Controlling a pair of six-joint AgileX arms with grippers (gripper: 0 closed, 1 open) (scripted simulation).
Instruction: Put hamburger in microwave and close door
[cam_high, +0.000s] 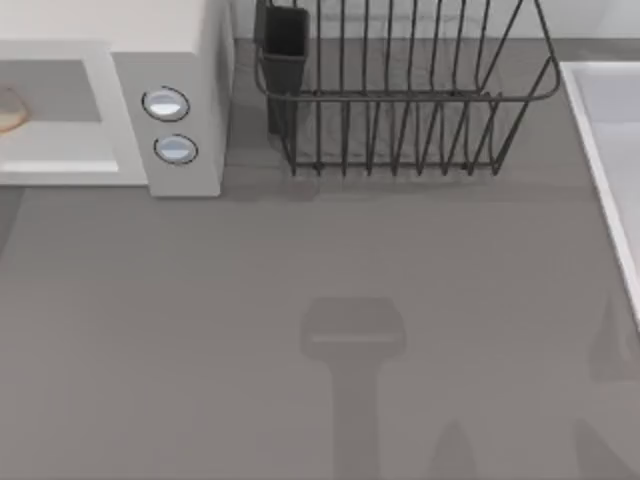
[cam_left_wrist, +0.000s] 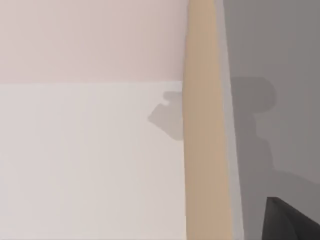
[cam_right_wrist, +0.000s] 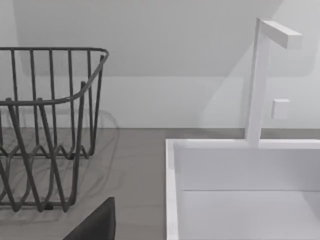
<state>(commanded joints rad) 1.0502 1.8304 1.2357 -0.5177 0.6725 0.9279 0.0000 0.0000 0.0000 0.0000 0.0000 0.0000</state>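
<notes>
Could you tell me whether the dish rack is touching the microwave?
Apart. In the top view, a strip of bare grey table separates the microwave from the dish rack beside it.

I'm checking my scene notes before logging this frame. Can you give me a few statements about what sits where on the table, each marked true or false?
1. The microwave stands at the table's left side. True.
2. The dish rack lies left of the microwave. False: it stands to the microwave's right.
3. The microwave's panel carries two round knobs. True.
4. The hamburger lies on the bare table in front of the rack. False: its edge shows at the far left, by the microwave's grey cavity.
5. A white sink with a white faucet is beside the rack. True.
</notes>
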